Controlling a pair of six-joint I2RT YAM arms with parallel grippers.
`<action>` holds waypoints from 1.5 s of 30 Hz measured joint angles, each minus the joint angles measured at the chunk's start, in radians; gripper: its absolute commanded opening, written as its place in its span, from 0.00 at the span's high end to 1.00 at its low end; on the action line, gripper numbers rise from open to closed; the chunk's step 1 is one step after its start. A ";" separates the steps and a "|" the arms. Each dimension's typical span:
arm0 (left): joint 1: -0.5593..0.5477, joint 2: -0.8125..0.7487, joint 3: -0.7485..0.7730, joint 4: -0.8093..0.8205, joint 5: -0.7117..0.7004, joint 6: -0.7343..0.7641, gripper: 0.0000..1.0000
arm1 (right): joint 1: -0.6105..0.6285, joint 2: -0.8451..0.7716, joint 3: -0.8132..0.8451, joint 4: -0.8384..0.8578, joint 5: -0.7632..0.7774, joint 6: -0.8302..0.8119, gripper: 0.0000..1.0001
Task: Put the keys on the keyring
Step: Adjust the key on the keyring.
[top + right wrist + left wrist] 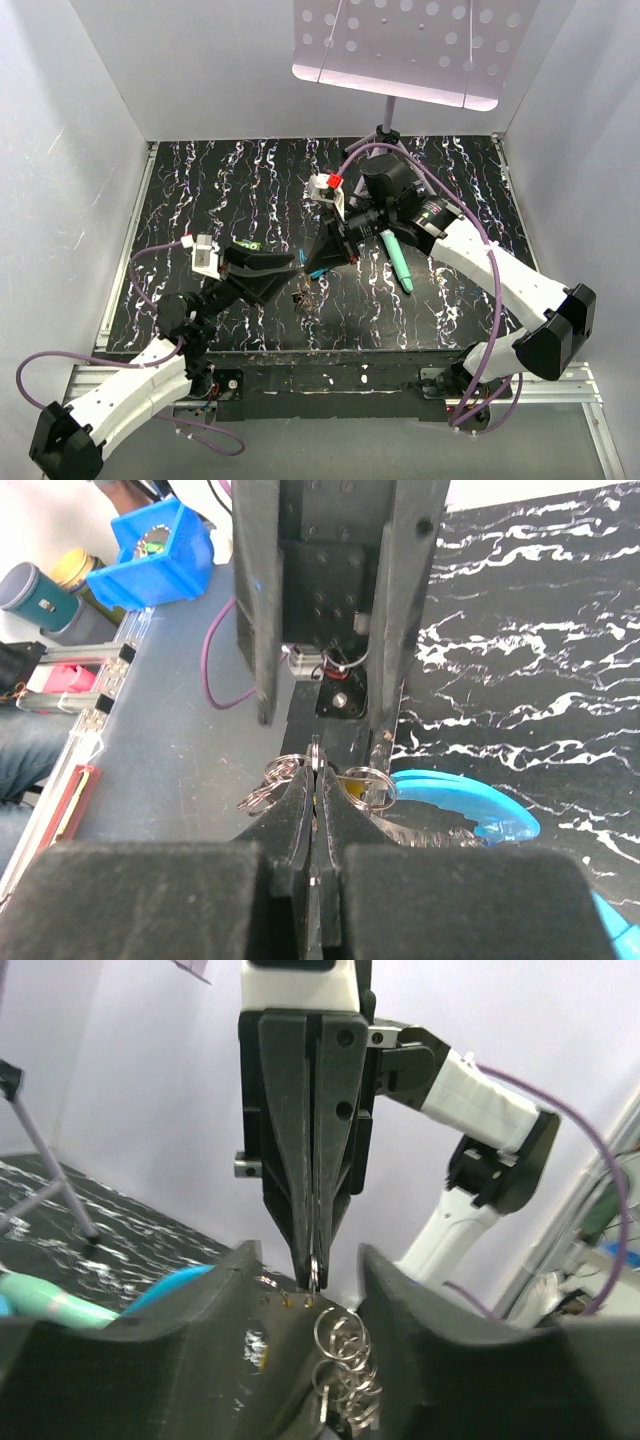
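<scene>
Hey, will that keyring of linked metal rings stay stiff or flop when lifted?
Probably floppy: the keyring is loose linked loops bunched under the shut right pincer, so it should dangle and swing. Likely slippery too; its wire looks thin and shiny.

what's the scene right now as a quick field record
right gripper: shut on a small metal ring
left gripper: open, fingers either side of the right gripper's tips
other rings: bunched next to the pinched ring
blue object: on the table beyond the right gripper's tips
teal stick: lying off to the side, not held
</scene>
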 measured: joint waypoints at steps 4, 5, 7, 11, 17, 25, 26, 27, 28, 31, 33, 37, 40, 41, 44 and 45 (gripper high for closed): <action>0.003 -0.112 0.013 -0.135 -0.011 0.019 0.10 | 0.003 0.008 0.019 -0.123 0.018 -0.092 0.99; 0.003 -0.143 0.026 -0.187 -0.012 0.032 0.02 | 0.003 0.012 0.033 -0.172 0.026 -0.135 0.99; 0.003 -0.199 0.066 -0.312 -0.013 0.060 0.02 | 0.003 0.022 0.066 -0.261 0.043 -0.211 0.99; 0.004 -0.255 0.198 -0.580 -0.006 0.126 0.02 | 0.003 0.091 0.229 -0.520 0.077 -0.420 0.99; 0.007 -0.072 0.413 -0.808 0.123 0.247 0.04 | 0.003 0.263 0.517 -0.848 0.109 -0.707 0.99; 0.095 0.143 0.445 -0.893 0.294 0.301 0.26 | -0.012 0.342 0.573 -0.964 0.119 -0.832 0.99; 0.119 0.150 0.445 -0.890 0.313 0.295 0.26 | -0.016 0.348 0.581 -0.969 0.116 -0.838 0.99; 0.144 0.154 0.445 -0.884 0.333 0.287 0.26 | -0.020 0.354 0.589 -0.974 0.113 -0.843 0.99; 0.163 0.156 0.445 -0.875 0.349 0.280 0.26 | -0.025 0.359 0.594 -0.976 0.109 -0.851 0.99; 0.217 0.176 0.445 -0.821 0.412 0.240 0.28 | -0.032 0.372 0.608 -0.981 0.097 -0.861 0.99; 0.233 0.206 0.445 -0.779 0.456 0.198 0.30 | -0.038 0.381 0.618 -0.983 0.090 -0.861 0.99; 0.259 0.283 0.446 -0.707 0.537 0.095 0.30 | -0.048 0.394 0.628 -0.983 0.082 -0.861 0.99; 0.269 0.307 0.446 -0.684 0.567 0.040 0.32 | -0.055 0.401 0.628 -0.984 0.077 -0.861 0.99; 0.270 0.307 0.446 -0.678 0.571 0.032 0.33 | -0.056 0.404 0.629 -0.984 0.077 -0.861 0.99; 0.270 0.304 0.446 -0.672 0.586 0.017 0.37 | -0.058 0.410 0.629 -0.984 0.077 -0.861 0.99; 0.270 0.304 0.446 -0.673 0.589 0.016 0.40 | -0.058 0.411 0.628 -0.984 0.077 -0.861 0.99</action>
